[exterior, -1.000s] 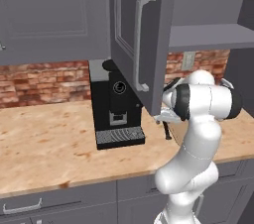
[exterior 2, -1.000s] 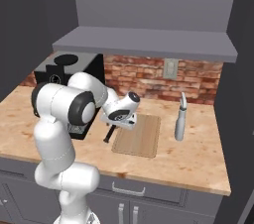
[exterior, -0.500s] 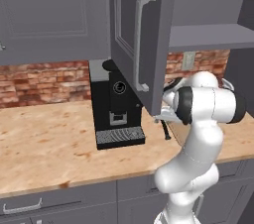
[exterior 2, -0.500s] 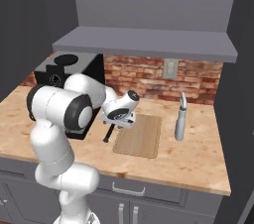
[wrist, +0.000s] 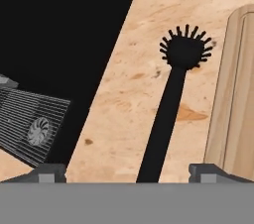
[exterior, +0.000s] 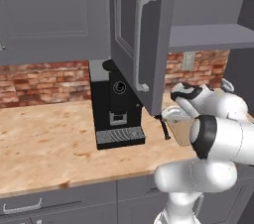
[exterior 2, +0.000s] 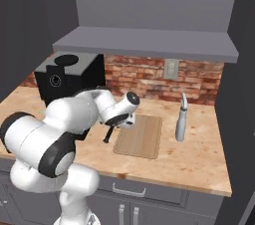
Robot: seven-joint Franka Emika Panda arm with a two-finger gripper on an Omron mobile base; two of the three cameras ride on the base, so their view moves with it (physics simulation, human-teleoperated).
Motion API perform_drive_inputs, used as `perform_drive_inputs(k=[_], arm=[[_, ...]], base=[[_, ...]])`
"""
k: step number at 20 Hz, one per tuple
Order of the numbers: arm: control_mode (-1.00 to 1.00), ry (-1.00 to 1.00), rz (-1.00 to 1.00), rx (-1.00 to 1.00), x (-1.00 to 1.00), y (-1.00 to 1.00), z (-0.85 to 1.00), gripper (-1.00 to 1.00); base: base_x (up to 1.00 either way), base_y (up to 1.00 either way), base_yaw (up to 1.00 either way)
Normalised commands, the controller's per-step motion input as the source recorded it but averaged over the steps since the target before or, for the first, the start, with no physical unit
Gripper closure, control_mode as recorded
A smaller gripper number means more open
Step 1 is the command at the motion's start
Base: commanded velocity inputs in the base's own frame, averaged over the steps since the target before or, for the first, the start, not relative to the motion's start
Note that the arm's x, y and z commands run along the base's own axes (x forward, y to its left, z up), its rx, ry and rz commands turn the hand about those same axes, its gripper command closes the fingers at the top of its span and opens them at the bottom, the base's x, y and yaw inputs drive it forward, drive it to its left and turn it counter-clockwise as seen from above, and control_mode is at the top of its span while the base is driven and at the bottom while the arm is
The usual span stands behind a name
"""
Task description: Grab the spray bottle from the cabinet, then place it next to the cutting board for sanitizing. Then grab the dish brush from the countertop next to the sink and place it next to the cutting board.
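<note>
The black dish brush [exterior 2: 108, 135] lies on the countertop [exterior 2: 199, 164] just left of the cutting board [exterior 2: 140, 137], its bristly head [wrist: 185, 51] pointing away from my hand. Just above the handle end hovers my gripper [exterior 2: 119, 121], open; in the hand view the handle [wrist: 159, 129] runs between the two wide-apart fingertips without touching either. The board's edge [wrist: 237, 94] is right of the brush. The pale spray bottle [exterior 2: 181, 124] stands upright right of the board. The cabinet door [exterior: 141, 34] hangs open over the counter, its shelf [exterior 2: 149, 45] bare.
A black coffee machine [exterior: 116, 104] stands against the brick wall, left of the brush and close to my hand; its drip grille [wrist: 32, 129] is in the hand view. The open door's lower corner [exterior: 154, 109] hangs just above the gripper [exterior: 171, 115].
The brush, board and bottle have stayed put. My arm's elbow and shoulder have shifted noticeably, while the hand has stayed over the brush handle.
</note>
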Motion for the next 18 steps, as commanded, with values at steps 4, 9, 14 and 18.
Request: perform_drive_inputs(k=[4, 9, 14, 18], arm=[[-1.0, -0.14, 0.0, 0.0, -0.73, 0.0, 0.73, -1.0], [-1.0, -0.18, 0.0, 0.0, -0.84, 0.0, 0.93, -1.0], [-1.0, -0.26, 0.0, 0.0, -0.94, 0.0, 1.0, -1.0], [-1.0, -0.28, 0.0, 0.0, -0.88, 0.0, 1.0, -1.0]], base=[[0.0, 0.0, 0.0], [0.0, 0.0, 0.0], [0.0, 0.0, 0.0], [0.0, 0.0, 0.0]])
